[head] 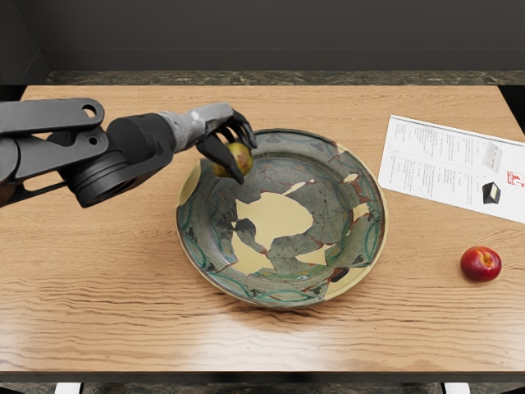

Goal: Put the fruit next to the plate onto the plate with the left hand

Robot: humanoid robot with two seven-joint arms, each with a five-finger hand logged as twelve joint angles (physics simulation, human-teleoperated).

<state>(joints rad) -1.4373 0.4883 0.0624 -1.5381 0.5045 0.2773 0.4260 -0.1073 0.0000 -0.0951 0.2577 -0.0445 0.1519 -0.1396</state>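
A wide ceramic plate [361, 246], green-grey with yellow patches, sits in the middle of the wooden table. My left hand [230, 148] reaches in from the left and hovers over the plate's upper-left rim. Its dark fingers are curled around a small yellow-green fruit [239, 154], which is partly hidden by them. The fruit is held just above the inner slope of the plate. A red apple [481, 263] lies on the table to the right of the plate, well apart from the hand.
A printed paper sheet [455, 164] lies at the table's right side, above the red apple. The table's front edge [262, 373] runs along the bottom. My left forearm [98, 156] crosses the table's left part.
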